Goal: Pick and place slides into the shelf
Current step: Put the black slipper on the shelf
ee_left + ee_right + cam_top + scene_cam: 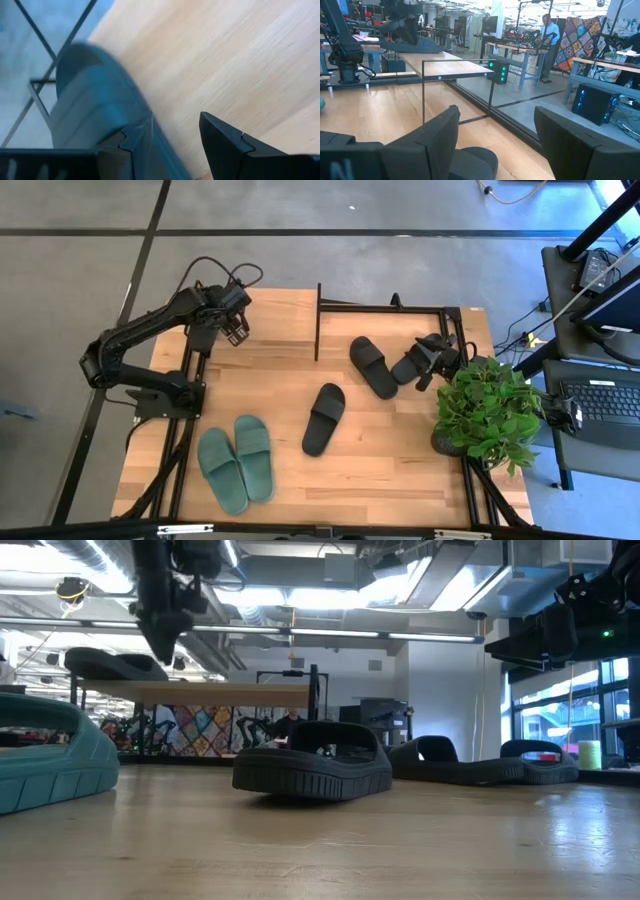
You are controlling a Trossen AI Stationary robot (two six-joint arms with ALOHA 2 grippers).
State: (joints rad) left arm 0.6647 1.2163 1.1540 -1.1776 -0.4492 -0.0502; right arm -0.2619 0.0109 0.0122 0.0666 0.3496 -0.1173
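Note:
The shelf [270,320] stands at the table's far edge, and its wood top board shows in the low view [220,692]. One black slide [110,665] lies on that board, and it also shows in the left wrist view [95,100]. My left gripper [236,330] is open just above it. Three black slides lie on the table [323,418] [373,366] [408,367]. My right gripper [432,368] is open over the rightmost one [477,160]. Two sage green slides [237,465] lie side by side near the front left. My left gripper is open over the black slide on the shelf's top board. One finger [125,145] stands in front of the slide's side [100,115]; I cannot tell whether it touches. The slide lies flat on the board near its edge.
A leafy potted plant [485,405] stands at the table's right edge, close to my right arm. The shelf's thin black frame [423,90] rises at the table's far side. Bare tabletop [400,460] lies at the near right. A person [547,40] stands in the room beyond.

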